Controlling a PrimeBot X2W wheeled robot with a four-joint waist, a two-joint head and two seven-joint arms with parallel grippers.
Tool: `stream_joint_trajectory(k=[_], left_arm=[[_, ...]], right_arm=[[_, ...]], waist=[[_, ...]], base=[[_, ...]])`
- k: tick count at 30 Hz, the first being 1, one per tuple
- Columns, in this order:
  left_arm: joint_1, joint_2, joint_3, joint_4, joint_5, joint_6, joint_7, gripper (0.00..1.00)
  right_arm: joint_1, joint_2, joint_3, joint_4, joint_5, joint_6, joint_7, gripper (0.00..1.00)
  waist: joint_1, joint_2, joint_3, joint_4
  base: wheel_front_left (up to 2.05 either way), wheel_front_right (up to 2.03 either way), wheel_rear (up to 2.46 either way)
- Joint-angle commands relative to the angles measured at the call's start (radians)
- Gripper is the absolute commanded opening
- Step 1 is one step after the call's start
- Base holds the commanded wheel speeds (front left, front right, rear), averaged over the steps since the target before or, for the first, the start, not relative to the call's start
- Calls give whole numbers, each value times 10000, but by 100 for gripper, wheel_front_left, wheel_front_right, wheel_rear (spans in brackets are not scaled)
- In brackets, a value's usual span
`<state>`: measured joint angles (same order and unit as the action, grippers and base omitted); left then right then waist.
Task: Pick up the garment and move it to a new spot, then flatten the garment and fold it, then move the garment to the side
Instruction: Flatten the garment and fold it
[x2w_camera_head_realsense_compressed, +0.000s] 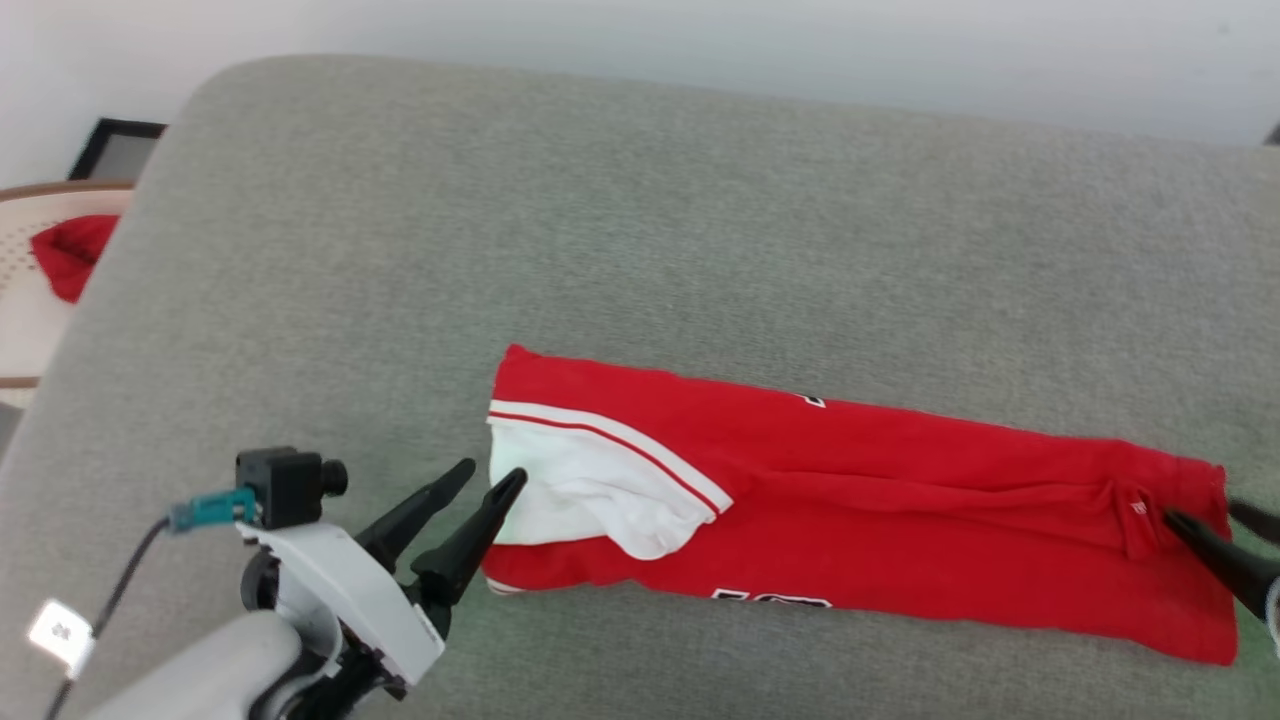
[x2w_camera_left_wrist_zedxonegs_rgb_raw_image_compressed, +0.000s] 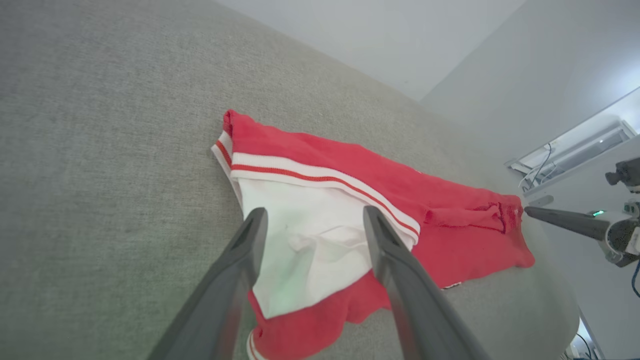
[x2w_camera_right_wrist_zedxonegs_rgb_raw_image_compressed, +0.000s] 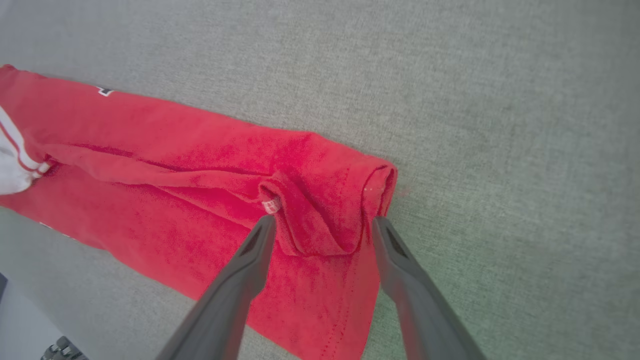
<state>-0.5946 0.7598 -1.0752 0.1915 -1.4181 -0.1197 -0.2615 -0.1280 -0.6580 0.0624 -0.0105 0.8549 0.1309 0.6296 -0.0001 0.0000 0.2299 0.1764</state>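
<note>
Left hand (x2w_camera_head_realsense_compressed: 495, 470) is open wide and holds nothing. Its fingers straddle the white sleeve (x2w_camera_left_wrist_zedxonegs_rgb_raw_image_compressed: 305, 220) at the left end of the red jersey (x2w_camera_head_realsense_compressed: 900, 500). Right hand (x2w_camera_right_wrist_zedxonegs_rgb_raw_image_compressed: 324, 220) is likewise open and empty, with a finger either side of a small raised fold at the opposite end.

The jersey lies on the grey fabric cushion (x2w_camera_head_realsense_compressed: 700, 200), folded lengthwise into a long band across my front. Scraps of black-and-white print peek out at both long edges.

Handling, my estimate:
- Light, limp knit with no stiffness. It will sag and open up if lifted by one layer.
- The cushion weave looks grippy, so dragging would ruck the cloth.
- Best hold is a pinch through all layers at both ends, hands together, band kept taut.
- The sleeve sits loose on top, so trap it in the left pinch.
</note>
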Motion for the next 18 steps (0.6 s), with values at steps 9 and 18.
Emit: stream_joint_trajectory(k=[9, 18], left_arm=[[2414, -1772, 3121, 907, 1996, 269, -18, 100], [2874, -3045, 5439, 1215, 5577, 425, -17, 100]], right_arm=[[1013, 592, -1452, 591, 252, -4, 1851, 100], [140, 1643, -2546, 1271, -995, -4, 3163, 100]], waist=[[1, 0, -305, 632], [1, 0, -174, 820]], base=[[0, 0, 0], [0, 0, 0]])
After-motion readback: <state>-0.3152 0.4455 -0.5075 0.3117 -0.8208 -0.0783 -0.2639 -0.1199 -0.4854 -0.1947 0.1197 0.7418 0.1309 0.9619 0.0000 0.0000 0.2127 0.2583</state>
